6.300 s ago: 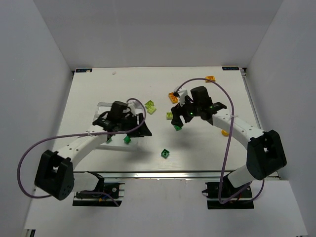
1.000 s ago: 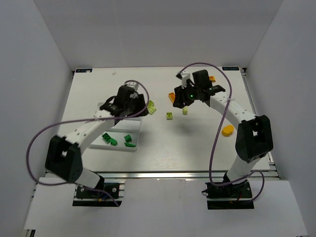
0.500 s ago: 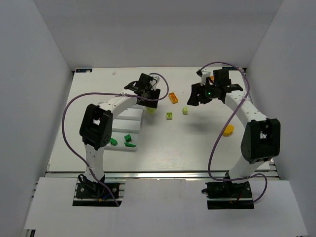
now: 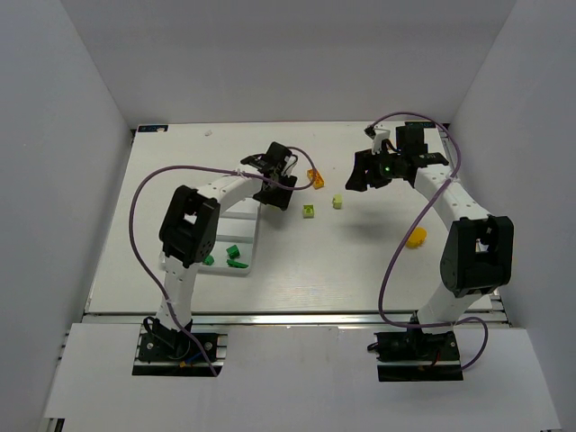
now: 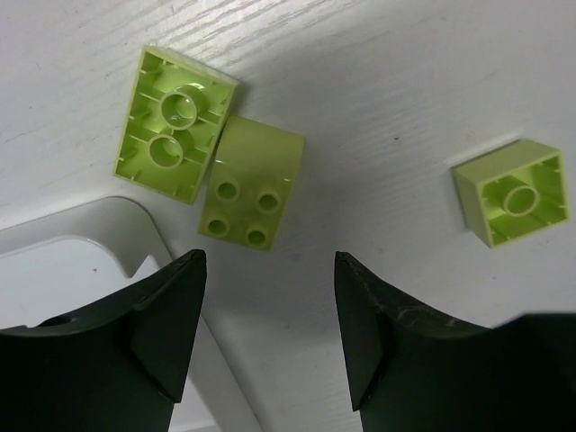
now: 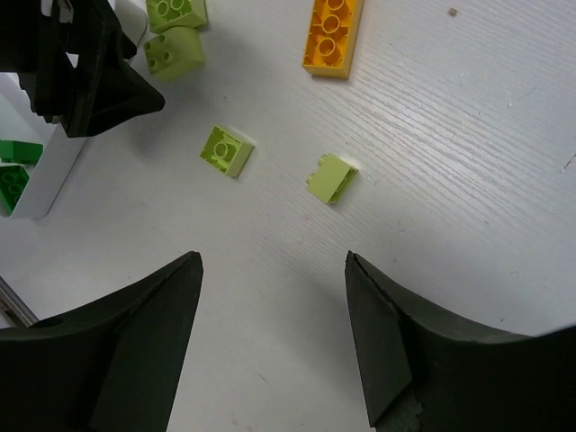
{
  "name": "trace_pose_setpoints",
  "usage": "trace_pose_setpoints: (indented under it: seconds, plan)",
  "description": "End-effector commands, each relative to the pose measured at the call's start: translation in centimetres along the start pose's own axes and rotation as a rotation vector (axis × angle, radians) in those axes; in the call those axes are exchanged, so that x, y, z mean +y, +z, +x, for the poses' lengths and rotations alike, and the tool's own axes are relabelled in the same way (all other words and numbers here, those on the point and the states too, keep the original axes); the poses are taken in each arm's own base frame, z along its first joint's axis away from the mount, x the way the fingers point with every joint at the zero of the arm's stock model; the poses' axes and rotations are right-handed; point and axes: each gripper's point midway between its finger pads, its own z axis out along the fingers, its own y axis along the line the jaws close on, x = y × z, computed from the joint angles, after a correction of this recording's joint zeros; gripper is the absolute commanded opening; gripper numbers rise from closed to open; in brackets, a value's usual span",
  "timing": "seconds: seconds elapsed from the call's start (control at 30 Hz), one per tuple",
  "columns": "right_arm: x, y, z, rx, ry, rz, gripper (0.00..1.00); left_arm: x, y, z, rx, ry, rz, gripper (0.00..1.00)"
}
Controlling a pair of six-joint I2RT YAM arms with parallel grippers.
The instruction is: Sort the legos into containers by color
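A fine wood-like grain is shown by the white matt table (image 5: 387,81). The lime legos (image 5: 177,123) are moulded in smooth, slightly glossy plastic; the tray (image 5: 90,220) in smooth white plastic.

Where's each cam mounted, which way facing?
Top external: above and behind, facing down at the table; left arm and right arm show.
Left wrist: faces down past open left fingers at two lime bricks by the tray corner.
Right wrist: faces down past open right fingers at an orange brick.
Both wrist views share those lime bricks.
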Motion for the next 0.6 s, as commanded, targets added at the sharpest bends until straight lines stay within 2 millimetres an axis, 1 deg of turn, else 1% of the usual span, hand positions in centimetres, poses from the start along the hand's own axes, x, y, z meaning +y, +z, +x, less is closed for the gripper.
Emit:
trace_pose_setpoints:
  seconds: [0.0,0.13,0.17,0.2,0.4,0.43,0.57]
  plan:
    - [0.0,-0.2,-0.9,-0.016,0.007,-0.017,0.7,0.6,-0.5,-0.9,-0.013,0.005,-0.053,0.69]
    - [0.0,-0.3,-0.8,-0.013,0.007,-0.018,0.7,1.2,0.0,-1.2,-0.02,0.0,-0.09,0.7]
    - [0.0,-0.2,-0.6,-0.009,0.009,-0.017,0.7,1.3,0.1,-1.5,-0.028,0.001,-0.096,0.7]
    - [-0.1,-0.3,-0.7,-0.011,0.009,-0.016,0.7,1.3,0.6,-1.3,-0.018,0.001,-0.099,0.7]
    - [-0.2,-0.4,-0.6,-0.007,0.005,-0.012,0.71,0.6,1.9,-2.3,-0.031,-0.012,-0.069,0.69]
    - [-0.3,-0.4,-0.6,-0.007,0.003,-0.01,0.71,0.3,2.2,-2.2,-0.025,-0.014,-0.054,0.69]
    - [-0.3,-0.5,-0.5,-0.004,0.002,-0.01,0.7,0.0,2.3,-2.7,-0.034,-0.021,-0.042,0.61]
